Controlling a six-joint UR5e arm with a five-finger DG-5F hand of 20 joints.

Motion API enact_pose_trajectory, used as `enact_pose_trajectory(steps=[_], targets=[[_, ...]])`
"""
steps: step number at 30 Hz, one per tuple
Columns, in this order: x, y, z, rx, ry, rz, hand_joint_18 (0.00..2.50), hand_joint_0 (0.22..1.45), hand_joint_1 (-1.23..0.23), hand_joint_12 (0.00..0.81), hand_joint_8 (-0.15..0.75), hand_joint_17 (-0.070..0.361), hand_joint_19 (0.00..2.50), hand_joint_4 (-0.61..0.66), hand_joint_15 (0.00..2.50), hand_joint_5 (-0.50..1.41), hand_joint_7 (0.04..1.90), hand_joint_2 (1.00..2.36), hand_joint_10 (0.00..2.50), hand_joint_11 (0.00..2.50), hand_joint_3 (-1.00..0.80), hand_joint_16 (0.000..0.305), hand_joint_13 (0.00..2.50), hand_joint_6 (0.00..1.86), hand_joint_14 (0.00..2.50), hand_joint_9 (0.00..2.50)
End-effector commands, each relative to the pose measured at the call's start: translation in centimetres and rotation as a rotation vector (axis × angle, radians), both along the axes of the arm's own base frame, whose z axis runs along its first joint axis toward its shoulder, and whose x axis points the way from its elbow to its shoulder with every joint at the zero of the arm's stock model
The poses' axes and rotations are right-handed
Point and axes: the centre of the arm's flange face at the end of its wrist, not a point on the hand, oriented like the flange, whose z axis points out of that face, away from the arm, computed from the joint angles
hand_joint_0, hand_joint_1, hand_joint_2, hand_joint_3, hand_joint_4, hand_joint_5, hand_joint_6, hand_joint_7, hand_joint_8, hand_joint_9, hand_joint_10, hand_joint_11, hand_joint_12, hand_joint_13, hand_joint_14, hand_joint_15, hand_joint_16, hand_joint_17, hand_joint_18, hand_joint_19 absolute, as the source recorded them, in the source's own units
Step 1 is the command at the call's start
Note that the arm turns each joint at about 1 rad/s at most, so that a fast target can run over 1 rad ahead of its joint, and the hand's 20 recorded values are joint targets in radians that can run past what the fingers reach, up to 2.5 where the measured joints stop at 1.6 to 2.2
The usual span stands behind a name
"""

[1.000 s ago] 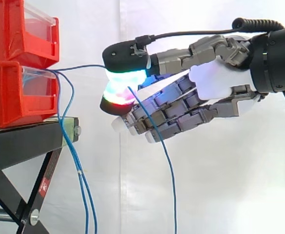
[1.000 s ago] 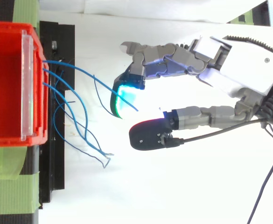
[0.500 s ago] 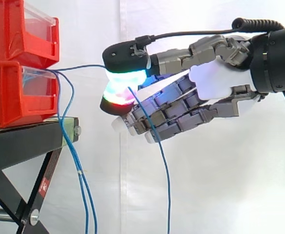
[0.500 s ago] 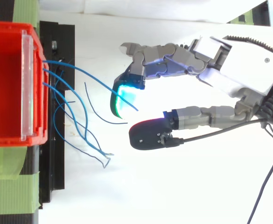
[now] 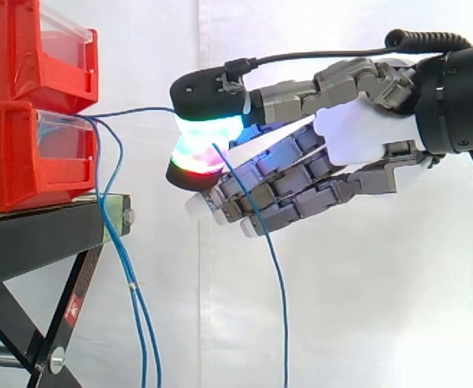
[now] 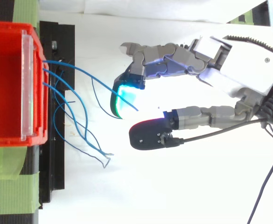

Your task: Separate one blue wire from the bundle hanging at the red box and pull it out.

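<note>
Jointed grey hand (image 5: 357, 137) pinching 1 thin blue wire (image 5: 139, 110) between rounded glowing pads (image 5: 208, 133), wire stretched straight to the glossy red bin (image 5: 26, 153) beyond its fingertips, tail drooping under the palm

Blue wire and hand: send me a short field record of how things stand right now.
hand: shut, thumb and finger pads pinching one blue wire
wire path: runs level from the lower red bin to the pads, then hangs down past the fingers
bundle: other blue wires hang from the bin beside the black stand, apart from the hand
pulled out: not yet; the wire reaches the bin
</note>
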Motion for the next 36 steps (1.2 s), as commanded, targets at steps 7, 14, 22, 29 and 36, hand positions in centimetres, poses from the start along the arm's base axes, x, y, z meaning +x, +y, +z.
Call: enact_pose_trajectory(steps=[7,14,22,29,36], targets=[[0.0,0.0,0.0,0.0,0.0,0.0,0.17,0.65,-0.88,0.373,0.252,0.134,0.13,0.08,0.1,-0.16,1.16,1.02,0.01,0.47,-0.19,0.059,0.11,0.75,0.0,0.58],[0.0,0.0,0.0,0.0,0.0,0.0,0.17,0.65,-0.88,0.372,0.243,0.133,0.13,0.08,0.1,-0.16,1.16,1.02,0.01,0.48,-0.19,0.059,0.12,0.75,0.0,0.58],[-0.3,-0.2,-0.2,-0.011,0.033,0.0,0.17,0.65,-0.88,0.372,0.241,0.133,0.14,0.08,0.11,-0.16,1.16,1.02,0.01,0.48,-0.2,0.059,0.12,0.75,0.0,0.58],[-1.8,-0.1,-0.9,-0.038,0.157,0.015,0.17,0.65,-0.88,0.372,0.241,0.133,0.13,0.08,0.1,-0.16,1.16,1.02,0.01,0.47,-0.19,0.059,0.12,0.75,0.0,0.58],[-2.8,0.8,-1.4,-0.046,0.252,0.06,0.17,0.65,-0.88,0.372,0.24,0.132,0.13,0.08,0.1,-0.16,1.17,1.02,0.01,0.46,-0.19,0.059,0.12,0.75,0.0,0.57]])
